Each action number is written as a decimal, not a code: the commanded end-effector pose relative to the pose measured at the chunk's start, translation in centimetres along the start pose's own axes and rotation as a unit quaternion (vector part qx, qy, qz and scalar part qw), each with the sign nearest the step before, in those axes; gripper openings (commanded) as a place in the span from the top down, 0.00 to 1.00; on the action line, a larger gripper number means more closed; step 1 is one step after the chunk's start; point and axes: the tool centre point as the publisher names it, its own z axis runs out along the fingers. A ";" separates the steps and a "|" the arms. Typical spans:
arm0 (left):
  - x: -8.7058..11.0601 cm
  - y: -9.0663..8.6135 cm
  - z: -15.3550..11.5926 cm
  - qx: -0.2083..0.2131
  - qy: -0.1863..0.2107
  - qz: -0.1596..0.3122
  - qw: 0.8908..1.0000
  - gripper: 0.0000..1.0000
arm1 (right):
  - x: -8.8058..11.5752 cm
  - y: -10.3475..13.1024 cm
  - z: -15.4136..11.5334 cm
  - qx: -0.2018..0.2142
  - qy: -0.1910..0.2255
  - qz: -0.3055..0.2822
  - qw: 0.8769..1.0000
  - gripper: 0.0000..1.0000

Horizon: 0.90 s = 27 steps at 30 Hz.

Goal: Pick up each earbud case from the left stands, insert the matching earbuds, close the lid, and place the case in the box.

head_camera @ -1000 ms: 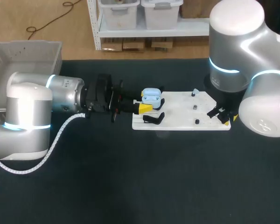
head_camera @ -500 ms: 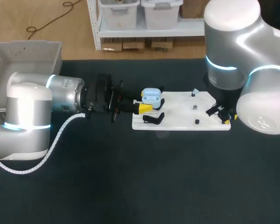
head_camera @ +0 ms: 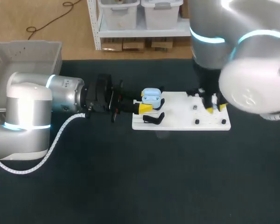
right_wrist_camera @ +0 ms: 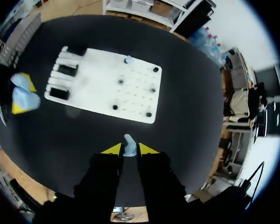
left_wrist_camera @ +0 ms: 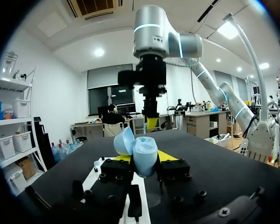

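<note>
My left gripper (head_camera: 148, 103) is shut on an open light-blue earbud case (head_camera: 150, 96) at the left end of the white board (head_camera: 177, 122). In the left wrist view the case (left_wrist_camera: 145, 156) sits between the yellow fingers (left_wrist_camera: 166, 156) with its lid (left_wrist_camera: 124, 140) tipped back. My right gripper (right_wrist_camera: 129, 150) is shut on a light-blue earbud (right_wrist_camera: 129, 143), high above the board (right_wrist_camera: 98, 88). From the head view it hangs over the board's right part (head_camera: 213, 106). Another earbud (right_wrist_camera: 128, 59) stands on the board's far edge.
Black stands (head_camera: 154, 118) occupy the board's left end, and small black pegs (head_camera: 196, 122) dot its right half. A grey bin (head_camera: 23, 58) sits at the table's back left. Dark open tabletop lies in front of the board.
My right arm has swung left and lifted from the board's right edge to above its right part, with the earbud still held. The left arm and the case have not moved.
</note>
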 end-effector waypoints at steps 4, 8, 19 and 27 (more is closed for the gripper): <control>0.0 -0.1 0.0 -0.002 0.001 0.000 1.000 1.00 | -0.2 4.3 -4.3 0.009 -0.005 0.040 0.999 1.00; 0.0 -0.1 0.0 -0.002 0.001 0.000 1.000 1.00 | -0.3 6.9 -5.2 0.034 -0.006 0.042 0.999 1.00; 0.0 -0.1 0.0 -0.002 0.001 0.000 1.000 1.00 | -0.7 10.0 -5.7 0.050 -0.005 0.047 0.998 1.00; 0.0 -0.1 0.0 -0.002 0.001 0.000 1.000 1.00 | -0.7 10.0 -5.7 0.050 -0.005 0.047 0.998 1.00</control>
